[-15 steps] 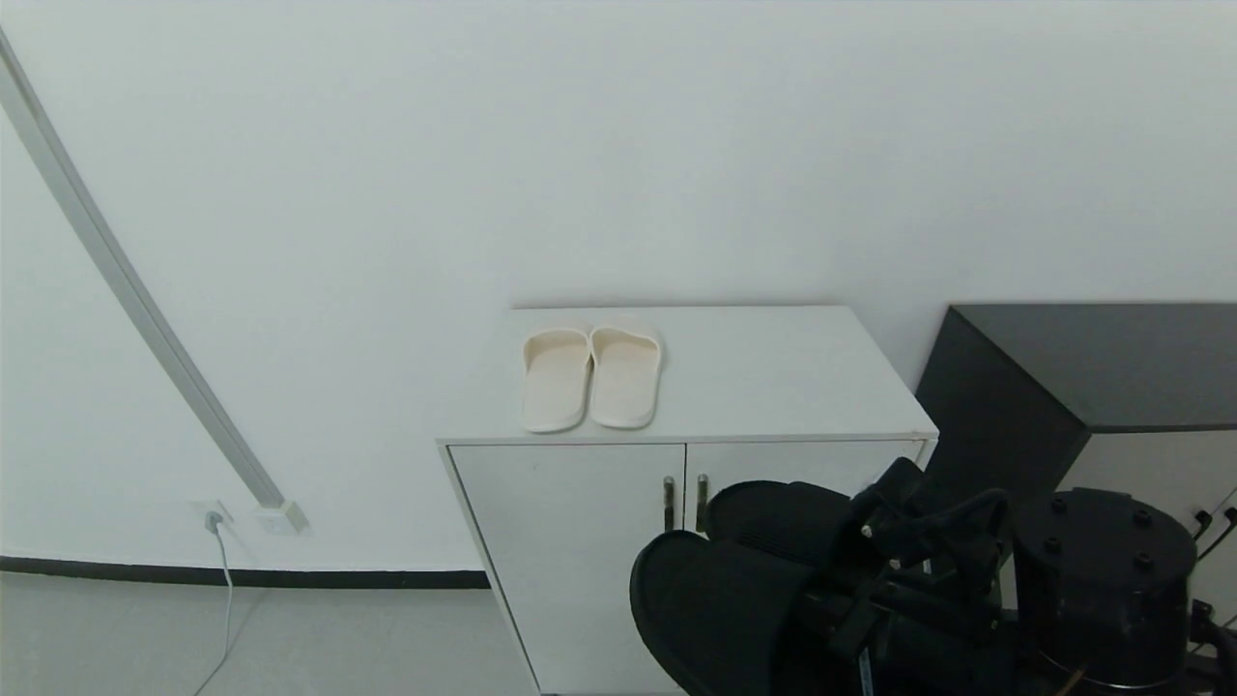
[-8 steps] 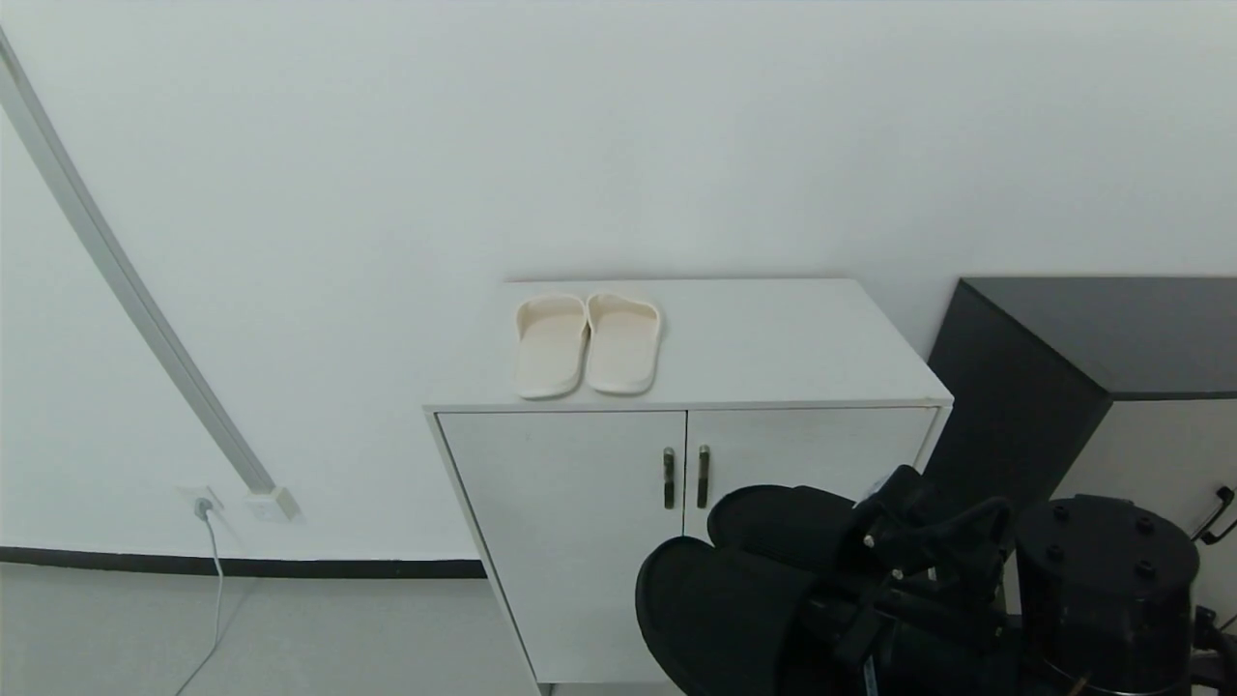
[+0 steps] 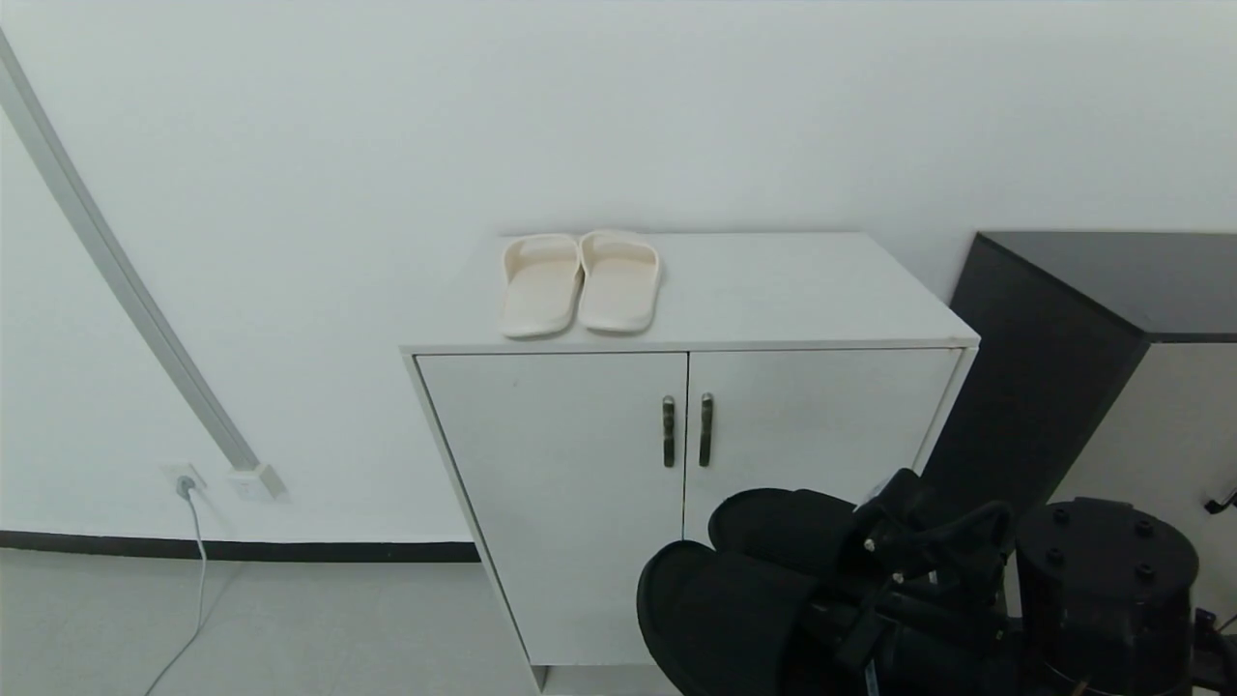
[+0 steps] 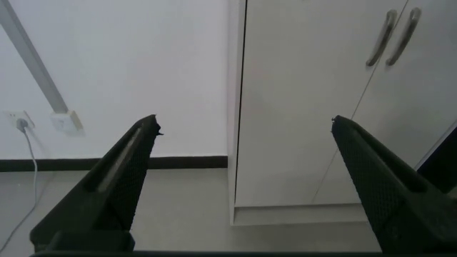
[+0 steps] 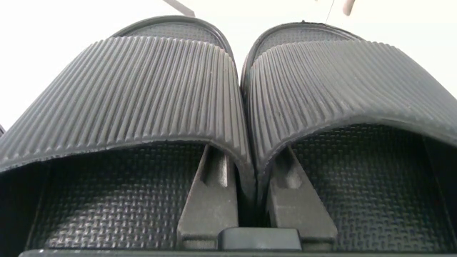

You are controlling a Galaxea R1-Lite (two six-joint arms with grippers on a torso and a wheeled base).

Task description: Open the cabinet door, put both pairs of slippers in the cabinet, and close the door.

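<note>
A white cabinet [image 3: 560, 483] stands against the wall with both doors shut, its two metal handles [image 3: 686, 430] side by side at the middle. A cream pair of slippers [image 3: 580, 282] lies on its top, towards the left. My right gripper [image 3: 894, 561] is low in front of the right door, shut on a black pair of slippers [image 3: 744, 580]. In the right wrist view its fingers [image 5: 211, 196] pinch the two inner walls of the black slippers [image 5: 164, 93] together. My left gripper [image 4: 244, 125] is open with nothing in it, facing the cabinet's left door [image 4: 307, 121].
A black cabinet [image 3: 1053, 387] stands close to the right of the white one. A wall socket with a grey cable [image 3: 184, 483] and a slanting grey conduit [image 3: 116, 261] are at the left. Bare floor [image 3: 290, 628] lies left of the cabinet.
The whole head picture has shifted: the cabinet sits higher in it and more of its doors shows, so the camera moved. The black slippers stay in my right gripper.
</note>
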